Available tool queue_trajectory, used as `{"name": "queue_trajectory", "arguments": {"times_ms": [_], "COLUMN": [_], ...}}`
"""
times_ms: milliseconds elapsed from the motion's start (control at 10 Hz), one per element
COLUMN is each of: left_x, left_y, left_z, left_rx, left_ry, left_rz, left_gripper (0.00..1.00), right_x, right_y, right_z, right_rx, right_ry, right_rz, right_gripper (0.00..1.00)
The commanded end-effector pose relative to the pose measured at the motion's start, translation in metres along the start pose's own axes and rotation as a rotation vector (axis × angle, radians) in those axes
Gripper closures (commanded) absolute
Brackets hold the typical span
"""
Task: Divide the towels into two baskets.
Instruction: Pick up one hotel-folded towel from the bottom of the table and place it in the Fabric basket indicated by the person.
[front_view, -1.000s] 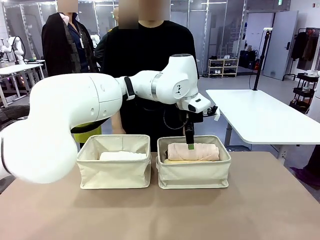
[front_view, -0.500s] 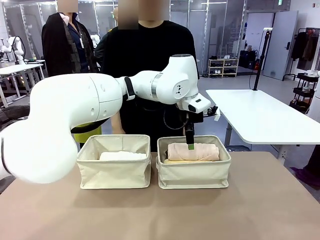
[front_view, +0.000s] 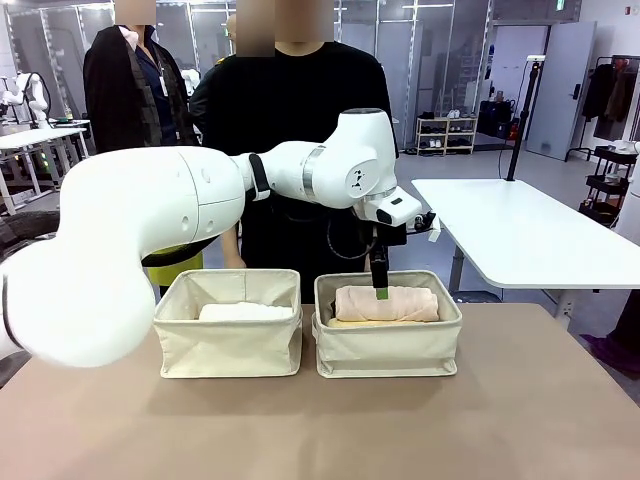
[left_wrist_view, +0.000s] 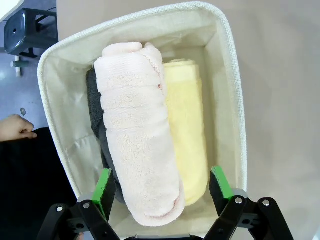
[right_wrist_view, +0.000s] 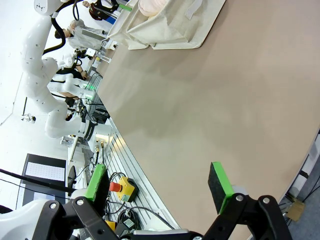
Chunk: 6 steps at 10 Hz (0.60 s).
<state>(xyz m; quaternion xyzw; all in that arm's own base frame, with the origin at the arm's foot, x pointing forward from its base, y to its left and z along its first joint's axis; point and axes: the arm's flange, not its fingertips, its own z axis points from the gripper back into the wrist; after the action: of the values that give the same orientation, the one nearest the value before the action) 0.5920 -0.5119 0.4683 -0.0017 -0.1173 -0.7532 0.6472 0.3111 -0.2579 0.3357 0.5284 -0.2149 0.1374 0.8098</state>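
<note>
In the front view, the left gripper (front_view: 380, 283) hangs above the right basket (front_view: 387, 345), where a pale pink towel roll (front_view: 386, 303) lies on top of a pale yellow towel (front_view: 345, 323). The left basket (front_view: 229, 335) holds a white towel (front_view: 243, 312). A person in black (front_view: 290, 110) stands behind the table (front_view: 320, 430). In the left wrist view, the jaws are spread wide and empty over the basket; the pink roll lies on a dark grey towel (left_wrist_view: 95, 115), beside the yellow one. In the right wrist view, the right gripper (right_wrist_view: 160, 187) is released, empty, over bare tabletop, well apart from the baskets.
</note>
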Motion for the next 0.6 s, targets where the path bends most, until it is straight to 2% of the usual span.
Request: {"name": "queue_trajectory", "arguments": {"times_ms": [0,200,300,500], "left_x": [0.004,-0.017,-0.045,-0.104], "left_y": [0.0,-0.019,-0.042,-0.09], "left_z": [0.021,0.07,0.093,0.128], "left_rx": [0.0,-0.018,-0.035,-0.149], "left_ry": [-0.051,-0.176,-0.257,-0.432], "left_rz": [0.038,0.182,0.241,0.382], "left_gripper": [0.05,0.05,0.05,0.05], "right_x": [-0.001,-0.001,-0.001,-0.001], "right_y": [0.004,0.004,0.004,0.004], "right_z": [0.0,0.0,0.0,0.0], "right_rx": [-0.007,-0.007,-0.007,-0.007], "right_ry": [0.01,0.01,0.01,0.01], "right_rz": [-0.005,-0.005,-0.005,-0.005], "right_gripper": [0.0,0.0,0.0,0.0]}}
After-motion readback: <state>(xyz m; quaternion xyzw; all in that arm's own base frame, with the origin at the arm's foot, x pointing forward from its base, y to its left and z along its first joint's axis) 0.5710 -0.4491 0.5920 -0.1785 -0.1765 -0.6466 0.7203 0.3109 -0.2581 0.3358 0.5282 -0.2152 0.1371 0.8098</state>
